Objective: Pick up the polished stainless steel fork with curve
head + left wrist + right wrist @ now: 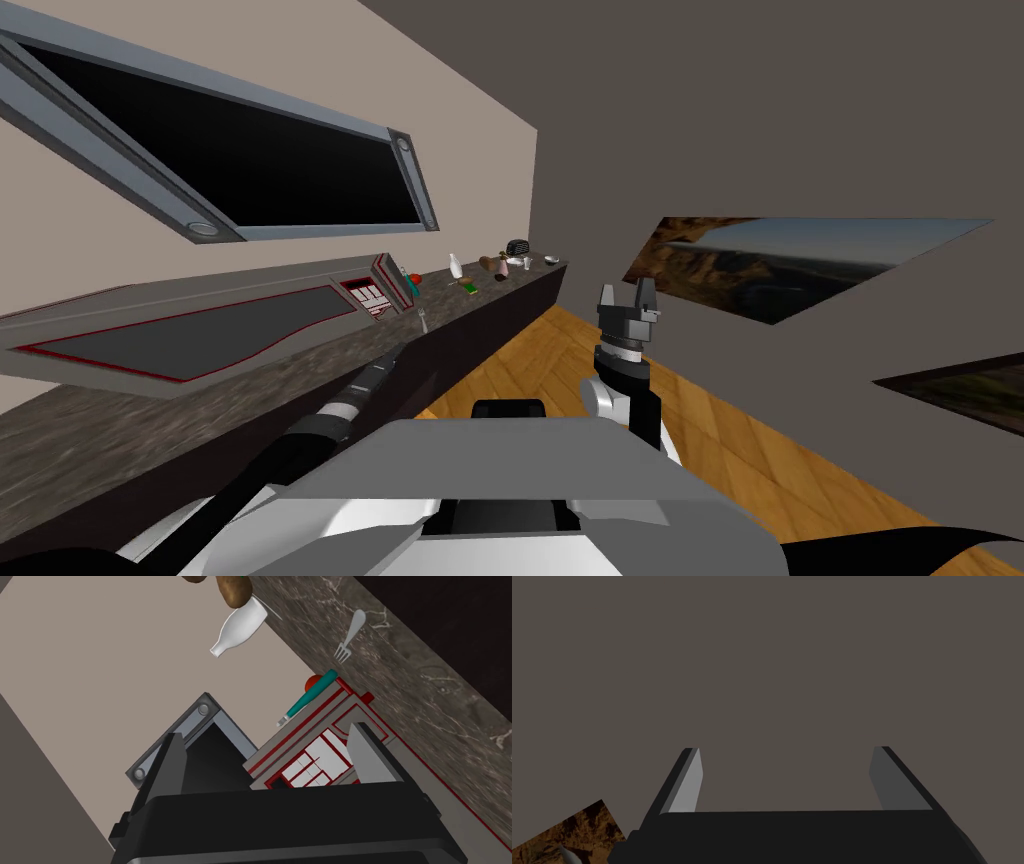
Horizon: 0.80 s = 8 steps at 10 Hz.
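Fork (423,320) is seen, in the head view, near the table's (150,430) front edge. In the left wrist view, the left tool (266,732) is spread, well short of the fork; it should be lowered astride the handle. In the right wrist view, the right tool (786,748) is spread.

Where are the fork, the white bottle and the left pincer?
fork (354,625), left wrist view, on its handle.
white bottle (241,623), left wrist view, on its body.
left pincer (266,733), left wrist view, midway between its open fingertips.
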Motion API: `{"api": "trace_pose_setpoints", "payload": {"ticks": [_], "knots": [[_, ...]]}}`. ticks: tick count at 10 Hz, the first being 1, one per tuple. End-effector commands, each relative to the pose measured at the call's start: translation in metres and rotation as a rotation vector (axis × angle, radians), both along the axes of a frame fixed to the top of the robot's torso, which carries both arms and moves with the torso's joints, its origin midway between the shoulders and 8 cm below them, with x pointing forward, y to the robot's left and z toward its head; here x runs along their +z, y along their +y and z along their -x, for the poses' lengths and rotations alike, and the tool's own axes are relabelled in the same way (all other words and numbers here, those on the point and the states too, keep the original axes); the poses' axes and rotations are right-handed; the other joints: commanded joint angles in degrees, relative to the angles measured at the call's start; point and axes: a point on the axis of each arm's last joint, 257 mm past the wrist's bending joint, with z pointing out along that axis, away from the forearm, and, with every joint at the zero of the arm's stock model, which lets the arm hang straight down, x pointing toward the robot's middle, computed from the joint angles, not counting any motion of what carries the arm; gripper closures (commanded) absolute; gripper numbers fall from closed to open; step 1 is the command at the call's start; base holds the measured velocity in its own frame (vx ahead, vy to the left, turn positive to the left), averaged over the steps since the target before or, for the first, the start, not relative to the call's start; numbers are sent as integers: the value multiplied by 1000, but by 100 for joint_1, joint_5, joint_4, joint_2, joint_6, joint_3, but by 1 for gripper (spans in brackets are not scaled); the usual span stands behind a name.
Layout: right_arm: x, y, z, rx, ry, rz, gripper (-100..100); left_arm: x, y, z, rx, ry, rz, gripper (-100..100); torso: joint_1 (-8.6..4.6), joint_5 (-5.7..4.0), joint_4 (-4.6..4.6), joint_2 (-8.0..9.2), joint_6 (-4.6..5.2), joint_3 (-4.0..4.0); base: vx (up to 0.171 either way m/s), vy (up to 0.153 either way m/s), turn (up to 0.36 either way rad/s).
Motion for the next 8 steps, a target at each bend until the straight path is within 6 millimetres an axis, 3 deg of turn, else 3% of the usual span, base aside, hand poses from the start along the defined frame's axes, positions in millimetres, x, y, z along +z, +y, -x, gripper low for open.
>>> {"api": "trace_pose_setpoints", "payload": {"ticks": [1, 3, 6, 8], "knots": [[0, 0, 0, 0, 0, 0, 0, -15, 12, 15, 12, 82, -19, -100, 0, 0, 0, 0, 0, 0, -19, -20, -200], [0, 0, 0, 0, 0, 0, 0, -38, 32, 39, 40, 210, -41, -100, 1, 0, -3, -12, 4, -7, 7, -13, -326], [0, 0, 0, 0, 0, 0, 0, -51, 42, 53, 47, 284, -57, -100, 11, 3, -7, -31, 3, -18, 31, 5, -148], [0, 0, 0, 0, 0, 0, 0, -69, 61, 79, 73, 407, -73, -100, 14, 4, -7, -33, 2, -19, 55, 21, -253]]}}
